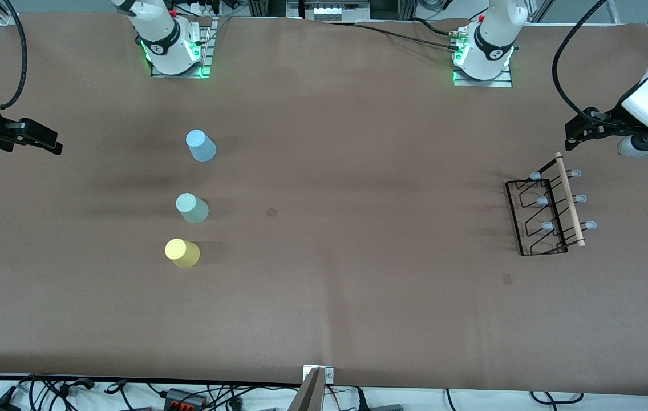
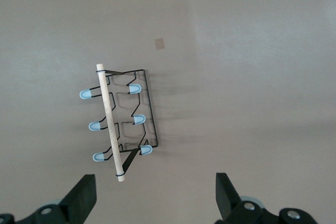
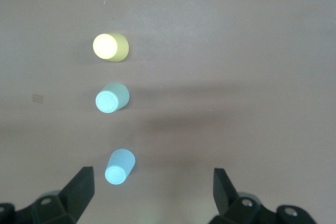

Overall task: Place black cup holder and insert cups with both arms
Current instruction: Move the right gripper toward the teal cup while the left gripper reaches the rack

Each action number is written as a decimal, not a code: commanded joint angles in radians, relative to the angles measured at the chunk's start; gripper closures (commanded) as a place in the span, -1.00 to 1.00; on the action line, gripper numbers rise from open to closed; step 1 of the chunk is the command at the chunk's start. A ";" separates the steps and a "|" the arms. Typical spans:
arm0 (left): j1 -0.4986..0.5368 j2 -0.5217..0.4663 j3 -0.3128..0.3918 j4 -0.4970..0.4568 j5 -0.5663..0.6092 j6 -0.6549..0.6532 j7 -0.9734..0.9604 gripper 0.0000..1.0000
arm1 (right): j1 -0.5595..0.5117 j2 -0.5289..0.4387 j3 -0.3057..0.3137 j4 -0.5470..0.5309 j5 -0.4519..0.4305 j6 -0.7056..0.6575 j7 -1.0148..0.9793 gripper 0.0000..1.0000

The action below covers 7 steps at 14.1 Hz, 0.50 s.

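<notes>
Nothing's been grabbed yet: the black cup holder (image 1: 546,212) sits on the tabletop (image 1: 358,297) at the left arm's end, wooden handle (image 1: 570,200) up, with the left gripper (image 1: 578,132) hanging over the tabletop just beside it, fingers (image 2: 80,198) spread wide and empty. The cups stand upside down in a row toward the right arm's end, light blue cup (image 1: 201,145) farthest from the front camera, pale green cup (image 1: 191,208) in the middle and yellow cup (image 1: 182,253) nearest. The right gripper (image 1: 39,138) hangs over that end's edge with spread fingers (image 3: 79,191), so each arm looks parked by the thing it's probably meant to take.
</notes>
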 commanded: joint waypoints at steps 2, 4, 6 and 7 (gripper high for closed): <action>0.002 0.000 0.002 0.020 -0.009 -0.020 0.004 -1.00 | -0.017 -0.007 0.008 0.000 0.018 -0.012 -0.013 -1.00; 0.001 0.000 0.002 0.020 -0.009 -0.020 0.002 -1.00 | -0.017 -0.006 0.008 -0.001 0.018 -0.012 -0.017 -1.00; 0.001 0.002 0.002 0.020 -0.010 -0.021 -0.001 -1.00 | -0.018 -0.006 0.010 -0.004 0.018 -0.013 -0.017 -1.00; -0.001 0.000 -0.003 0.018 -0.009 -0.032 -0.002 -1.00 | -0.017 -0.006 0.010 -0.013 0.018 -0.013 -0.017 -1.00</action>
